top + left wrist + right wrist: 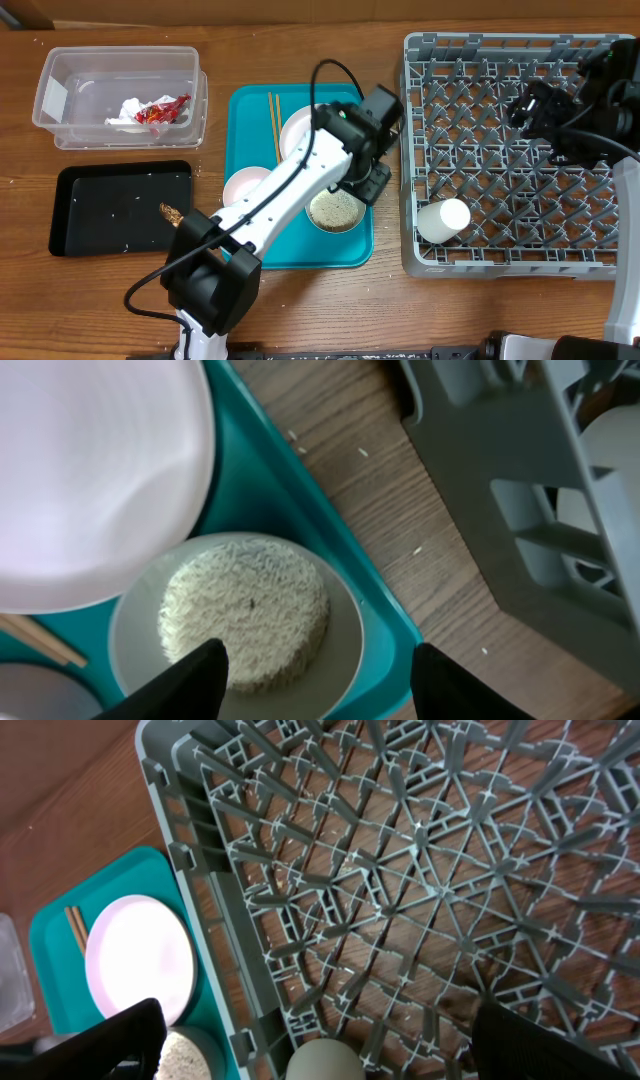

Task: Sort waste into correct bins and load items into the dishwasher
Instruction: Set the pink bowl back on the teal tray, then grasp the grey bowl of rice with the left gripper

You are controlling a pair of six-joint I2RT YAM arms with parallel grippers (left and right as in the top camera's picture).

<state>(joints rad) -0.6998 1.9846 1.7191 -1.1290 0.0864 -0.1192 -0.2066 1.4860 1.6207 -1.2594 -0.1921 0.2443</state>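
Left end effector (325, 685) part open, empty, above bowl (345, 650) | right end effector (330, 1045) wide open, empty | chopsticks (272, 125) run front-to-back

Grey rack (413, 150); teal tray (248, 130); black tray (110, 225); white plate (296, 132); red wrapper (165, 108).

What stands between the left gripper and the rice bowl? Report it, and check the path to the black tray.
Nothing visible between the left gripper and the rice bowl; its open fingers hang over the bowl's rim. Toward the black tray, a second small bowl sits on the teal tray in the way.
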